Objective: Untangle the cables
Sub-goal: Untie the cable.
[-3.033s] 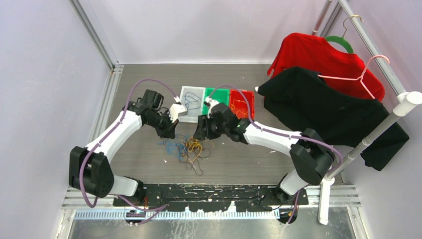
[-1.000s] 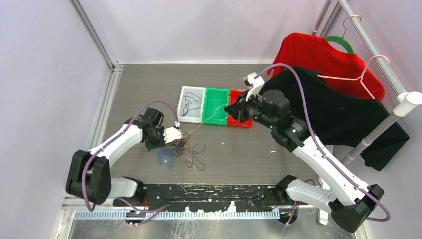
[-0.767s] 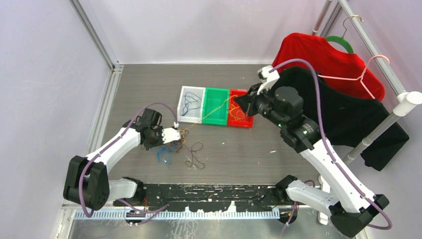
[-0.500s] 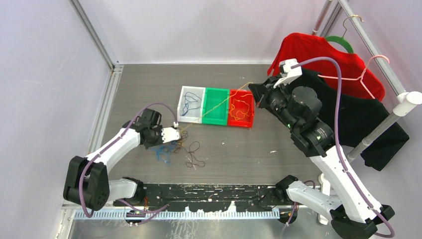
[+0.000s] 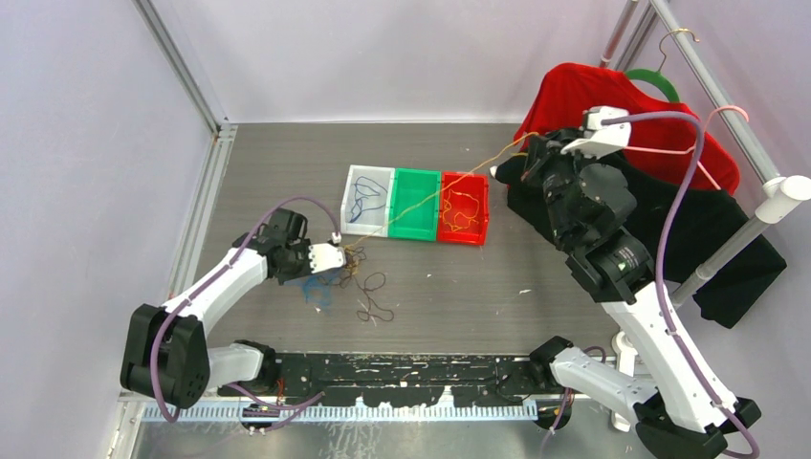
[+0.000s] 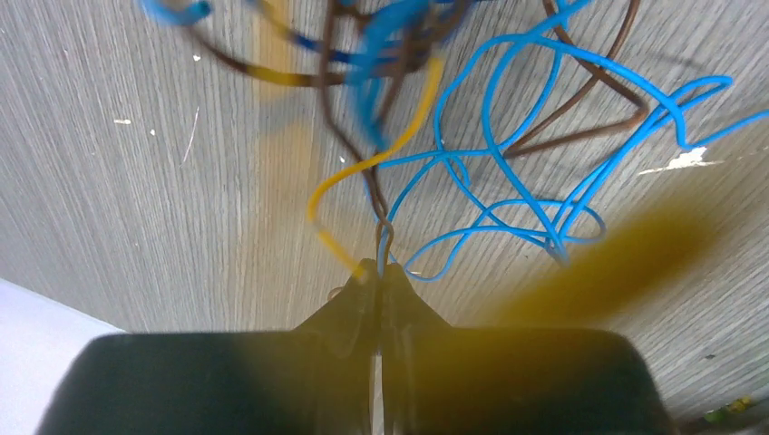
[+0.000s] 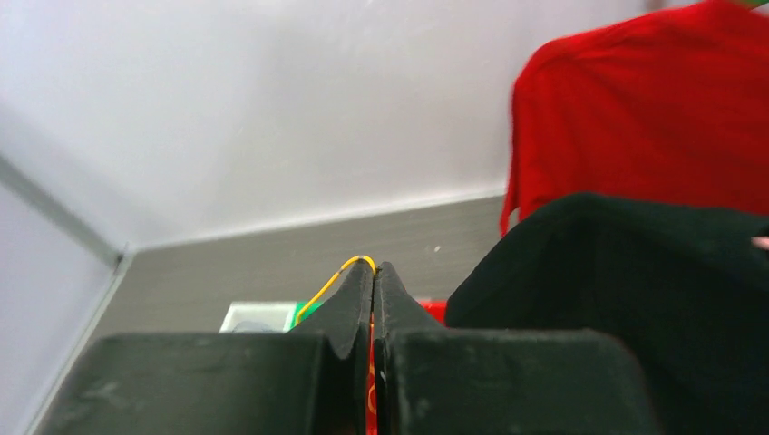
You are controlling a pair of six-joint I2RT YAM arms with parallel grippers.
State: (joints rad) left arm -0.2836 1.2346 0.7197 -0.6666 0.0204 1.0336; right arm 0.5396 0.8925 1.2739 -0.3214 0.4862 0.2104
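The left end effector (image 5: 330, 256) sits low on the grey wood-grain bench (image 5: 478, 296). Its 2 fingers are pinched tight on strands at the edge of the knot of thin blue, orange-yellow and dark cables (image 5: 356, 282). In the left wrist view a brown strand and a yellow strand (image 6: 363, 177) run into the closed tips, and loose blue loops (image 6: 508, 172) lie on the bench just beyond them.

The right end effector (image 5: 532, 148) is raised toward the far right, near the hanging black garment (image 5: 612, 201). It is clamped shut on a single orange-yellow cable (image 5: 430, 196). That cable runs in a straight, taut line from the knot, above the row of 3 small plastic trays, up to the closed tips. The white tray (image 5: 346, 206) holds a blue cable, the green tray (image 5: 426, 222) looks bare, and the red tray (image 5: 461, 240) holds orange ones.

The step in hand appears to be drawing 1 orange-yellow cable out of the knot while the left side anchors the rest. The knot has not yet released it. The next move likely calls for a steady further pull along the same line until the tail slips free, then lowering it into the red tray. If the knot lifts or tightens instead, the left grip probably needs resetting closer to the snag.
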